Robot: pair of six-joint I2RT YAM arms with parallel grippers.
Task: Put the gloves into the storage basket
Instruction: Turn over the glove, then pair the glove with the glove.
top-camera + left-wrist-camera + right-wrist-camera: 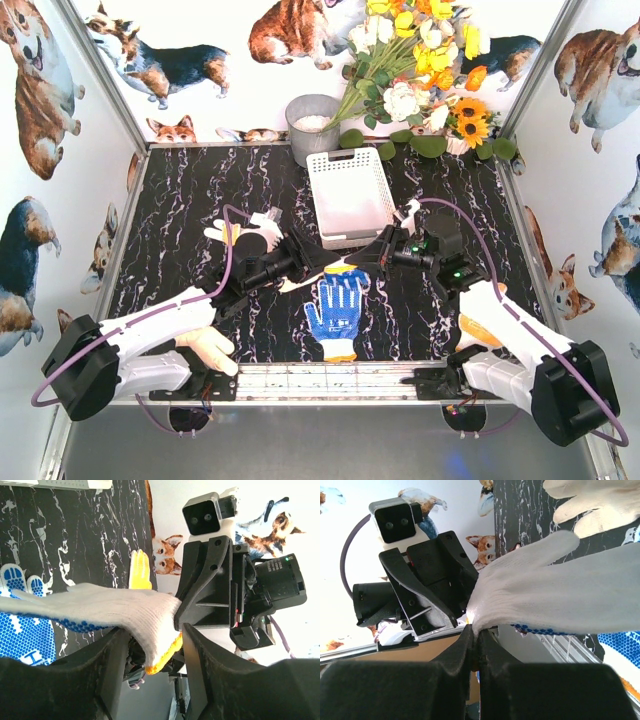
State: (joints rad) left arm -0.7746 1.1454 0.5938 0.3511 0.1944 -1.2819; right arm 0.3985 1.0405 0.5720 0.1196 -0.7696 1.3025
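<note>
A white knit glove (343,268) with a blue dotted face and an orange cuff (165,655) hangs above the table's middle, between the two grippers. My right gripper (474,636) is shut on the edge of this glove (555,590). My left gripper (152,652) faces it with jaws apart; the cuff hangs loose between them. A second blue dotted glove (338,310) lies flat on the table just below. A white glove (250,232) lies beside the left arm, and a cream one (205,348) sits near the left base. The white storage basket (350,195) stands behind, with nothing visible inside.
A grey metal bucket (312,125) stands at the back beside a bunch of flowers (420,70). Printed walls enclose the black marble table (180,220) on three sides. A metal rail (330,380) runs along the near edge between the arm bases.
</note>
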